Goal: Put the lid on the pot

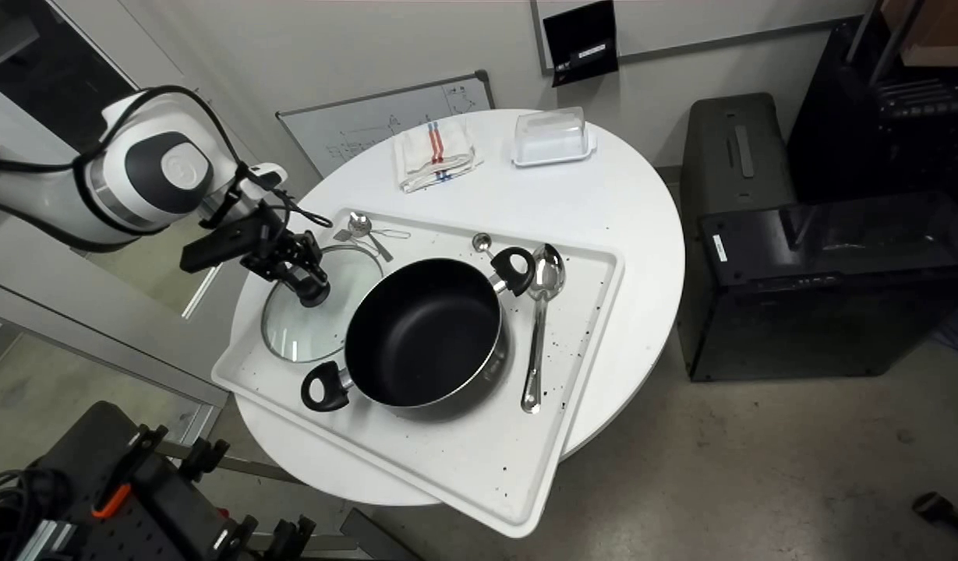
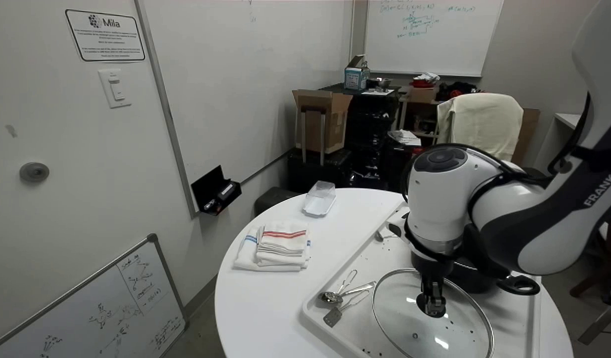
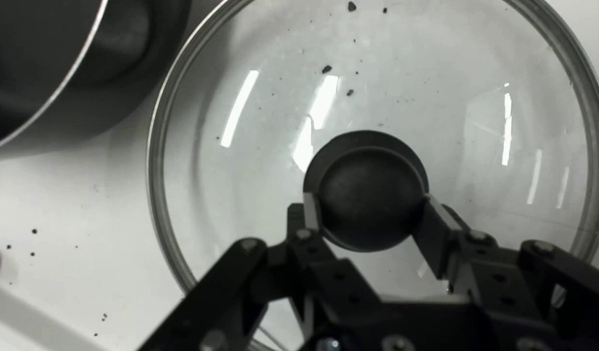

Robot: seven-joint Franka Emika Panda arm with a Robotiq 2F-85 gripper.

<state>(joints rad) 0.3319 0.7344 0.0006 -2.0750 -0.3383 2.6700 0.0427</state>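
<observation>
Clear glass forms the round, metal-rimmed lid over the white rectangular tray, just beside the wide, round black pot. The jaws of the black gripper clamp the lid's round dark knob, presumably because smooth glass offers no better hold. Counted: one lid, one pot, two black looped handles, one long metal spoon.

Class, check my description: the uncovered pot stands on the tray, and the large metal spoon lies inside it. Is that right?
Not quite: the large metal spoon lies on the tray beside the pot, not inside it, as an exterior view shows. The rest is right.
</observation>
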